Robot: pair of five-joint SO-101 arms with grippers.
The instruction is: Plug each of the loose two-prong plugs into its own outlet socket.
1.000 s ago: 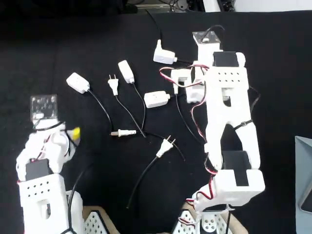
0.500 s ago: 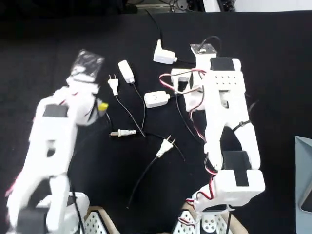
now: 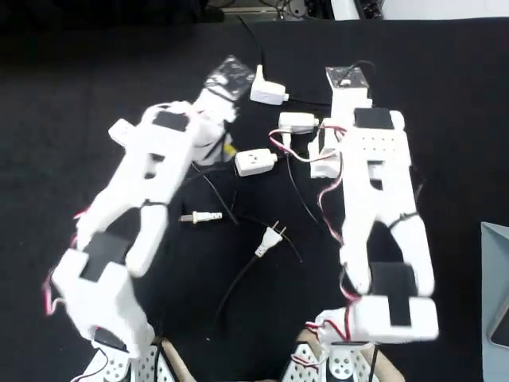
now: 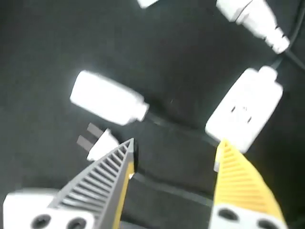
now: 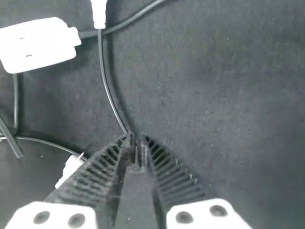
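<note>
L arm is the nearer one. The left gripper (image 4: 176, 143) hangs over the socket cluster w/ jaws wide open, holding nothing and touching nothing.

- **Plug:** the two-prong plug (image 4: 98, 141) lies just outside the grey finger (image 4: 102, 179), not between the jaws.
- **Axis:** prongs point away from the gripper, so the long axis runs approx. along the finger-to-finger line. You'd likely need to shift over it and turn the wrist to take the body side-on.
- **Sockets:** the oblong socket (image 4: 107, 101) sits just beyond the prongs. The square socket (image 4: 245, 112) is near the yellow finger (image 4: 238, 181), slots up.
- **R side:** the right gripper (image 5: 137, 140) has jaws closed. The black cord (image 5: 107, 81) runs beneath the tips and isn't pinched.
</note>
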